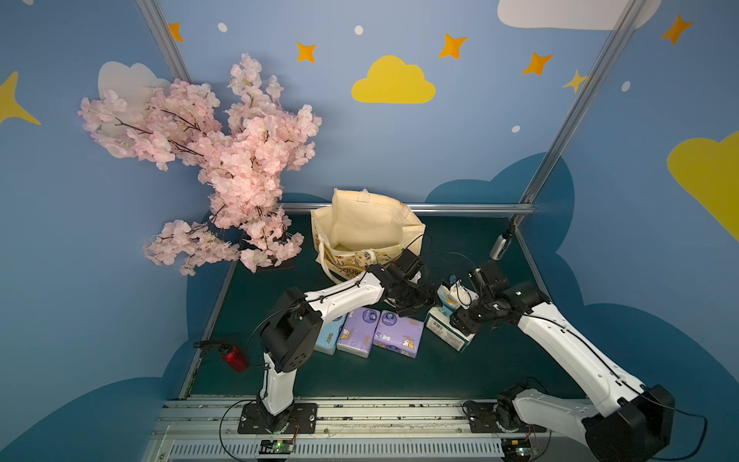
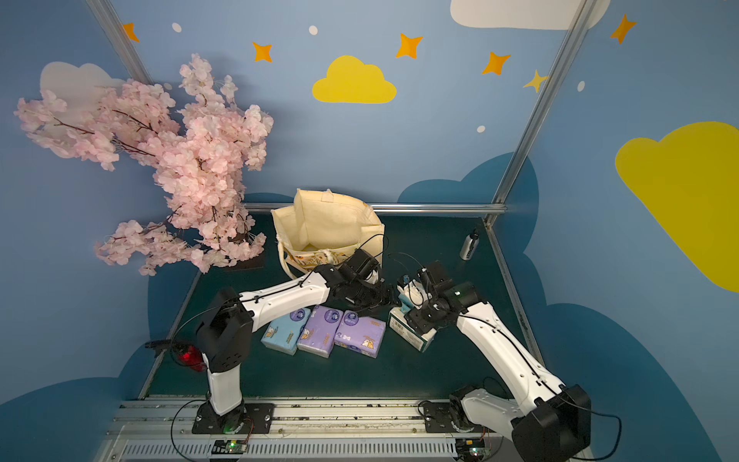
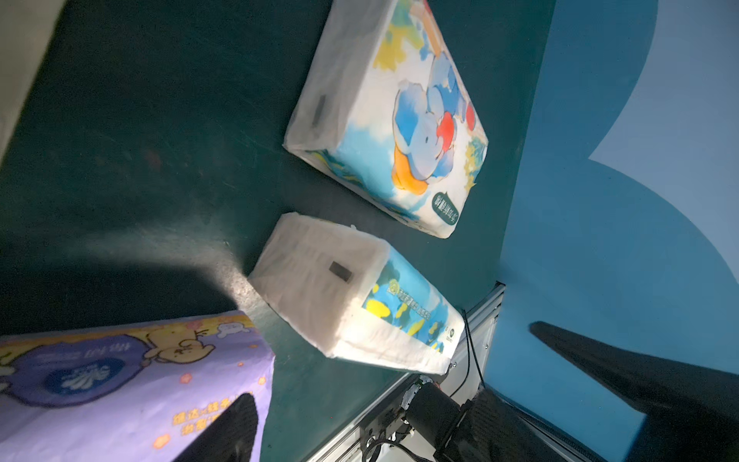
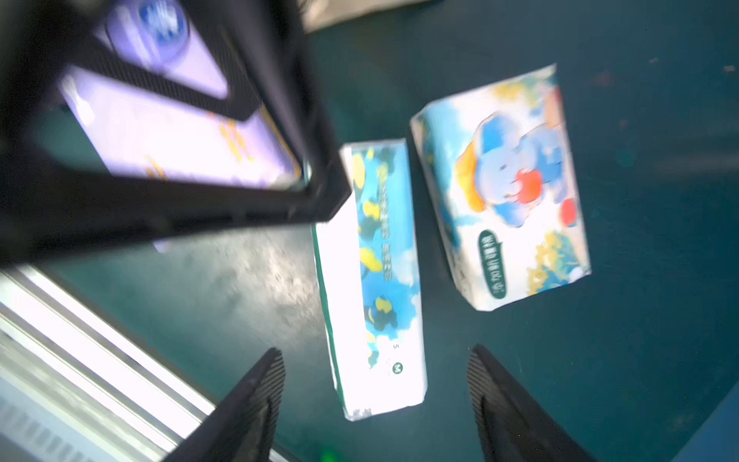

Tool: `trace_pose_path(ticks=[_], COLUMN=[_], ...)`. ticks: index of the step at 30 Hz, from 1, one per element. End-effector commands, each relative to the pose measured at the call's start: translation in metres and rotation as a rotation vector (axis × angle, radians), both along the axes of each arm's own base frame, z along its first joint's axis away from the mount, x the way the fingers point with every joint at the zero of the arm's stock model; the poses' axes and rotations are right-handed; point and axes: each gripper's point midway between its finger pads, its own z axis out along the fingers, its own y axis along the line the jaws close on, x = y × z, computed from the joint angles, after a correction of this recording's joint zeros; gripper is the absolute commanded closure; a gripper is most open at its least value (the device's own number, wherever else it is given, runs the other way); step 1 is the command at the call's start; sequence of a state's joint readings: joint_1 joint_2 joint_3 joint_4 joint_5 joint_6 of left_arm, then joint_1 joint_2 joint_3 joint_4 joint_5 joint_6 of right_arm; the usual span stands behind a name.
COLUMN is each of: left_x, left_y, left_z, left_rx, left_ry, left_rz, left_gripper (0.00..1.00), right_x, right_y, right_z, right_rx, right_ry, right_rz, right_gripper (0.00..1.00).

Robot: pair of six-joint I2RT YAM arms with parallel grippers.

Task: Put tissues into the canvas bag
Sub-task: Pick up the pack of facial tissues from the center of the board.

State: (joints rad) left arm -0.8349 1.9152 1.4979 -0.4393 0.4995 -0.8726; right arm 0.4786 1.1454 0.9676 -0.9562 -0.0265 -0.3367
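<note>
Tissue packs [image 1: 398, 334] lie side by side on the bench [image 1: 460, 372], long axes at varying angles to the open canvas bag [image 1: 368, 228], contents unclear. Left hand [image 3: 390, 360] and right hand [image 4: 374, 349] gape empty.

Dark green tabletop [image 1: 460, 372], matte, scuffed pale in spots; at rear centre, canvas bag [image 1: 372, 228] standing upright, mouth open; in front of it, a row lying flat, close side by side: light blue pack [image 1: 330, 340], purple pack [image 1: 358, 332], second purple pack [image 1: 398, 334]; a little apart to the right, elephant pack [image 4: 380, 280] resting on a narrow side; just beyond, second elephant pack [image 4: 508, 188] flat, print up, a strip of bare green between the two; near the left edge, red bottle [image 1: 235, 357] standing upright; by the right rear corner, silver bottle [image 1: 500, 246]; at left rear, black base [image 1: 276, 264] of a pink blossom tree [image 1: 224, 160].
</note>
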Motion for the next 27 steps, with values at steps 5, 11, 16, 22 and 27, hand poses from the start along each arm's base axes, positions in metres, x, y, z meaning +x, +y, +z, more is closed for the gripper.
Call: trace_pose_path(ticks=[5, 11, 16, 22, 27], left_x=[0.006, 0.002, 0.001, 0.001, 0.0], left_y=[0.0, -0.002, -0.003, -0.002, -0.001], left_z=[0.017, 0.018, 0.02, 0.021, 0.02], left_rx=[-0.028, -0.035, -0.041, -0.042, -0.042], left_ry=[-0.034, -0.034, -0.039, -0.043, -0.041], left_rz=[0.014, 0.004, -0.003, 0.003, 0.003], left_gripper=[0.15, 0.15, 0.15, 0.15, 0.15], right_x=[-0.013, 0.002, 0.004, 0.003, 0.0], right_y=[0.008, 0.005, 0.017, 0.022, 0.024], right_z=[-0.021, -0.031, -0.045, -0.056, -0.067], right_rx=[0.019, -0.006, 0.025, 0.006, 0.001], right_ry=[0.029, -0.005, 0.053, 0.102, 0.14], right_rz=[0.135, 0.11, 0.121, 0.148, 0.152], right_gripper=[0.26, 0.26, 0.26, 0.28, 0.3])
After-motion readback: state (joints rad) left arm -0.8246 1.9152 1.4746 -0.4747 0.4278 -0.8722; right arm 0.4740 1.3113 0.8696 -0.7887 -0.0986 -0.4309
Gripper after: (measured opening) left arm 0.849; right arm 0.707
